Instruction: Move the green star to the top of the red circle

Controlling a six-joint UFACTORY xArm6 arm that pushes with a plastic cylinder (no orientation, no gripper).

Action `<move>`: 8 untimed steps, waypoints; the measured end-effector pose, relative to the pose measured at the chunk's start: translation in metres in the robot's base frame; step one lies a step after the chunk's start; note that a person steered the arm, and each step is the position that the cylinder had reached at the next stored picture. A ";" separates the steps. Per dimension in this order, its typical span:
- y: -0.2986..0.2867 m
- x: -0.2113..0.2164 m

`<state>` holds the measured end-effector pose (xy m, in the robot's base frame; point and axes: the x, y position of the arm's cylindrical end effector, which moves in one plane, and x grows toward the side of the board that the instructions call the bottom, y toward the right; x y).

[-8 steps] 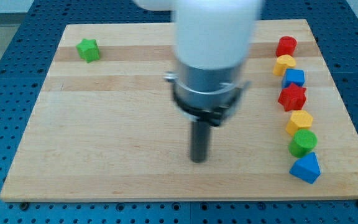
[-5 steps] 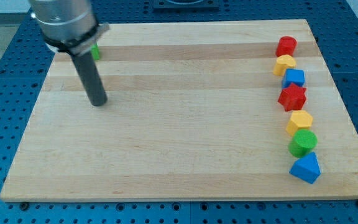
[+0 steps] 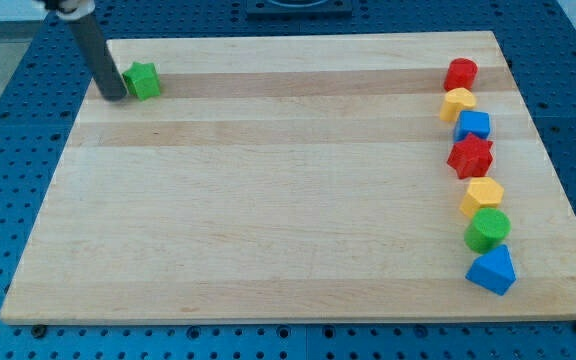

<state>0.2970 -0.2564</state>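
Observation:
The green star (image 3: 143,80) lies near the top left corner of the wooden board (image 3: 268,200). My tip (image 3: 113,96) stands just to the star's left, touching or nearly touching it. The red circle (image 3: 460,73) sits at the top of a column of blocks along the view's right, far from the star.
Below the red circle, running down the right side, are a yellow block (image 3: 458,102), a blue block (image 3: 474,125), a red star (image 3: 470,157), a yellow hexagon (image 3: 482,196), a green circle (image 3: 488,229) and a blue triangle (image 3: 493,270). A blue pegboard (image 3: 8,150) surrounds the board.
The rod swept from the board's middle to the left, then up to the top left. It now stands against the green star's left side. No block has moved.

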 end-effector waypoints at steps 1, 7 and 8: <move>0.000 -0.001; 0.278 -0.004; 0.250 0.010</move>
<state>0.3075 -0.0066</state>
